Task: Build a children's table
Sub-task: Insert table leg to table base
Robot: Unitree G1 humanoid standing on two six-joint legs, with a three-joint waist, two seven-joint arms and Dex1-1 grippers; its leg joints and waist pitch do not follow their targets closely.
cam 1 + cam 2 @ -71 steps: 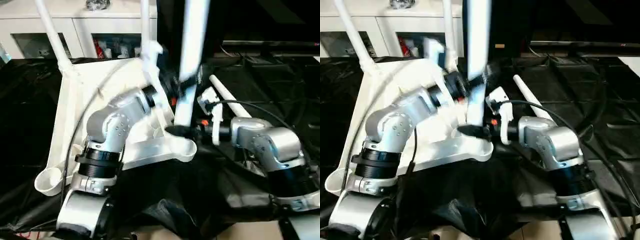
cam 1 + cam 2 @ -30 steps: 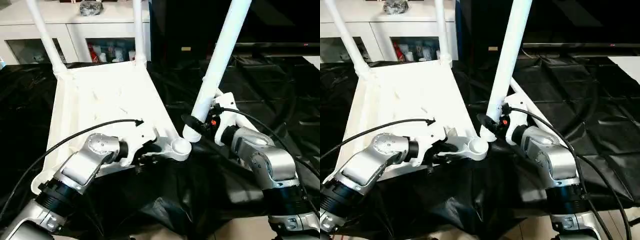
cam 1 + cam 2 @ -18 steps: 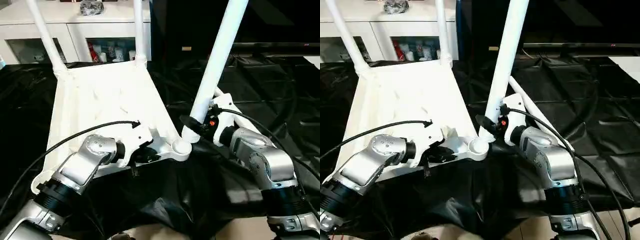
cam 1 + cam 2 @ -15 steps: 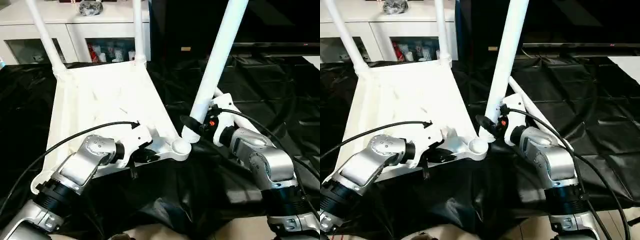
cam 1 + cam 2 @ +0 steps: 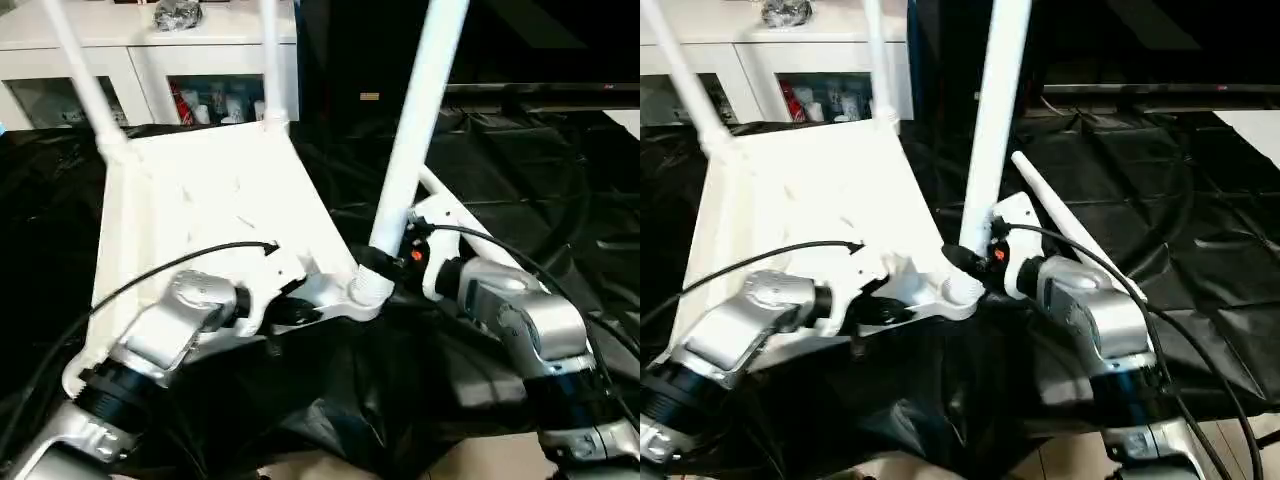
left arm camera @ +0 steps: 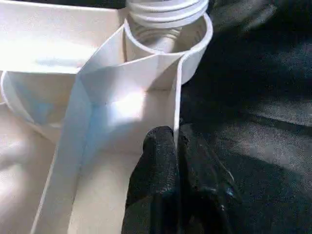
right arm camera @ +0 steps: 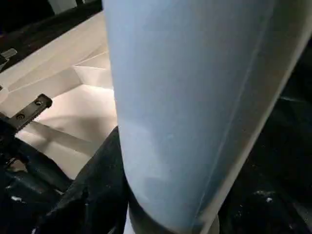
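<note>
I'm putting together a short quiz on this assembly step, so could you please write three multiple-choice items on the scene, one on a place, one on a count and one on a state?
1. Where is the lower end of the leg that the right gripper holds?
A. At the near corner socket of the table top
B. Flat on the black sheet
C. On the cabinet

2. How many legs already stand in the far corners of the top?
A. None
B. Two
C. Four

3. How is the left gripper?
A. Wide open above the top
B. Shut on the leg
C. Shut on a rib of the top near the socket

Answers: 1 A, the threaded end sits at the socket's mouth in the left wrist view. 2 B, two tubes rise at the far corners. 3 C, the black fingers pinch the thin white wall.
</note>
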